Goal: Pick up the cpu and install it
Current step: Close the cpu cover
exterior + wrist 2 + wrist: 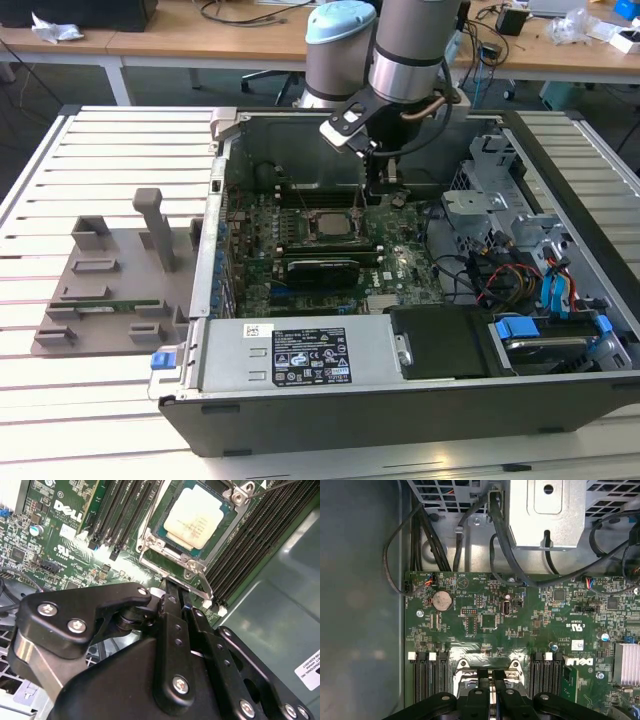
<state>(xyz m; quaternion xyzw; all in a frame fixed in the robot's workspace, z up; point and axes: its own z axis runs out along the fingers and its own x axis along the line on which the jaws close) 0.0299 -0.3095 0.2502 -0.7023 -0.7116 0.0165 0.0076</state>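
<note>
- Black metal gripper (172,589): its fingers are drawn together with nothing between them, and it hangs just above the near edge of the silvery steel socket frame (192,569).
- The cpu (196,516), a small flat square chip with a pale metal top, lies inside that frame, clear of the fingers. In the exterior view it sits mid-board (328,222). Whether the frame is latched over it, I cannot tell.
- Just beside the frame run long black memory slots (240,545) with white end clips.
- The risk, as I judge it: the tips are so near the frame that a straight drop could strike steel or a slot clip. If the chip sits slightly tilted, any press could harm the contacts beneath.
- The dark open computer case (420,425) holds the green motherboard (520,625), a silver labelled power supply box (300,355), a blue-tabbed drive bay (545,335) and black cables (395,565).
- At the exterior view's left, a grey moulded fixture (120,285) on the white slatted table (100,140) holds a long green memory stick (105,306).
</note>
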